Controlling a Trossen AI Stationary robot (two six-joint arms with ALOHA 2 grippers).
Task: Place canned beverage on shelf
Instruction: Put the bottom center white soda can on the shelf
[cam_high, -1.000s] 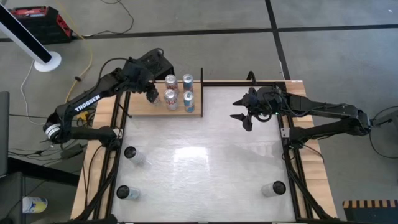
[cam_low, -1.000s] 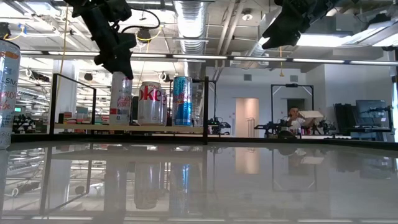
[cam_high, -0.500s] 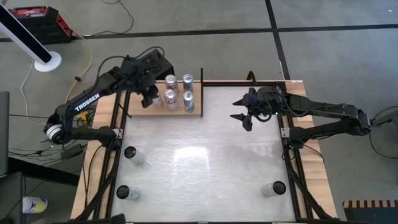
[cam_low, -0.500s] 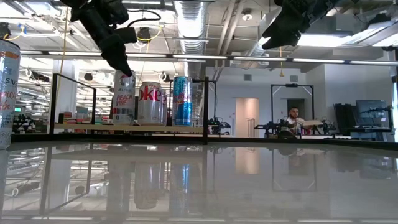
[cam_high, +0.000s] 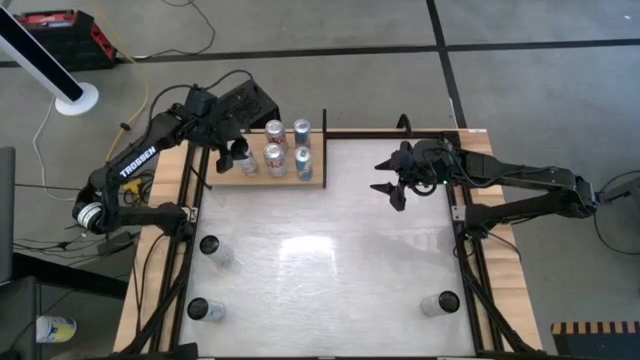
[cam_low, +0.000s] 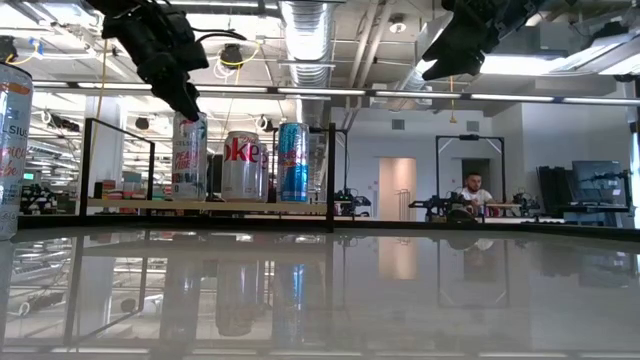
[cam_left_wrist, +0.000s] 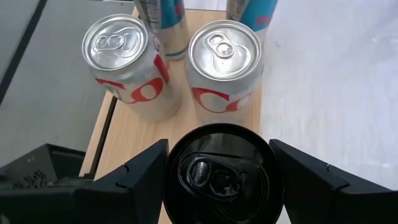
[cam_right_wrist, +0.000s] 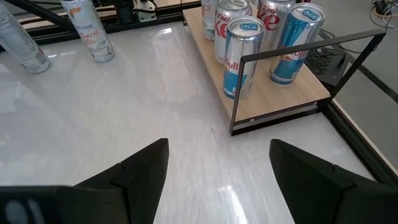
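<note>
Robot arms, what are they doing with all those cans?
They are stocking a little shelf. The left tool grips the top of a black-topped can that stands on the shelf's left part, beside four other cans. The right tool waits, open, above the table's far right side. Three more cans stand on the table near the front.

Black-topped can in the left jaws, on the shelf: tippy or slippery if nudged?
Probably tippy: the black-topped can is tall and narrow, standing upright on the shelf. Likely slippery, its smooth round wall offers little grip. If it falls, it would likely roll or hit the Coke cans close beside it.
</note>
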